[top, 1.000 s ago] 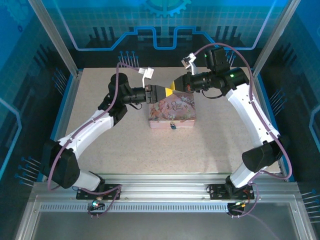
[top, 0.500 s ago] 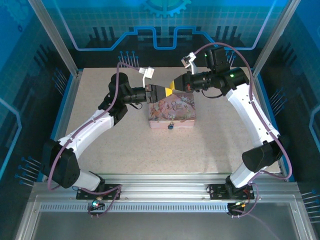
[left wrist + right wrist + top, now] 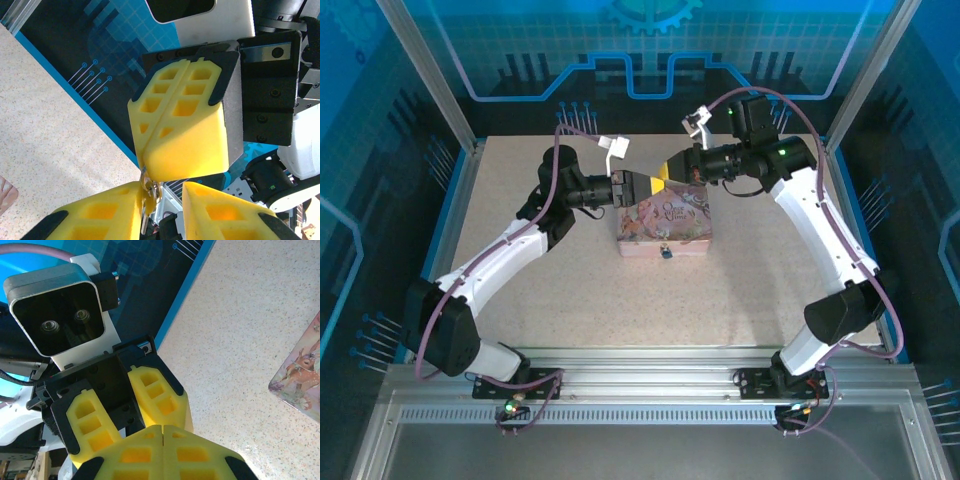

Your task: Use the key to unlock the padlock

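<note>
Padlock [image 3: 665, 252]: tiny, dark, with a bluish glint; hangs at the middle of the pink tin's near face, down by the tabletop [image 3: 570, 290]; free of both hands.
Pink tin [image 3: 665, 222]: lid closed and picture side up; sits around the middle of the tabletop, a little toward the far edge; one corner also seen at the right edge of the right wrist view.
Key [image 3: 145, 216]: small metal piece on a ring, held in the air above the tin's far part; ring pinched at the very tips of the right hand, blade hanging down against the inner face of one left finger.
Right hand [image 3: 150, 170]: yellow pads pressed flat together, no gap along the seam, clamped on the key's ring; reaches in from the right, above the tin's far edge.
Left hand [image 3: 648, 184]: reaches in from the left, tip to tip with the right hand; pads parted, a clear gap between them, the key dangling at the mouth of that gap; no grip visible on it.
Arms: both raised off the tabletop, meeting over the tin.
</note>
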Controlling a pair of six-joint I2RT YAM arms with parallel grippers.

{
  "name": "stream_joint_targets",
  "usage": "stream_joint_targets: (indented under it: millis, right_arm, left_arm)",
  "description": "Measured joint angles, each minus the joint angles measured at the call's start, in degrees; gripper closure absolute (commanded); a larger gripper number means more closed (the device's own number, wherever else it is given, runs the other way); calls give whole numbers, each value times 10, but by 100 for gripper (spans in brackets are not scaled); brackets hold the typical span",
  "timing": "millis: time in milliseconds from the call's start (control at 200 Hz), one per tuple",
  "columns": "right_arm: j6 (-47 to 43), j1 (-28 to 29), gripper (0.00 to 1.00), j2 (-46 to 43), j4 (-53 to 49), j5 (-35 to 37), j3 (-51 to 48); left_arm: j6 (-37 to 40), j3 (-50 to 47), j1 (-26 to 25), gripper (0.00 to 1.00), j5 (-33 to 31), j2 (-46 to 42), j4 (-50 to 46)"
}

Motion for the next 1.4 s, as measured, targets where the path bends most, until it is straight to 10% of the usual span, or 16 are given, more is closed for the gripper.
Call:
stream_joint_targets:
  millis: [961, 1401]
  right_arm:
    - [28, -15, 100, -38, 42, -4, -46]
    - [32, -28, 95, -92, 114, -19, -153]
  left_arm:
    - [13, 0, -6, 100, -1, -1, -14]
    - [93, 51, -9, 100, -9, -8, -177]
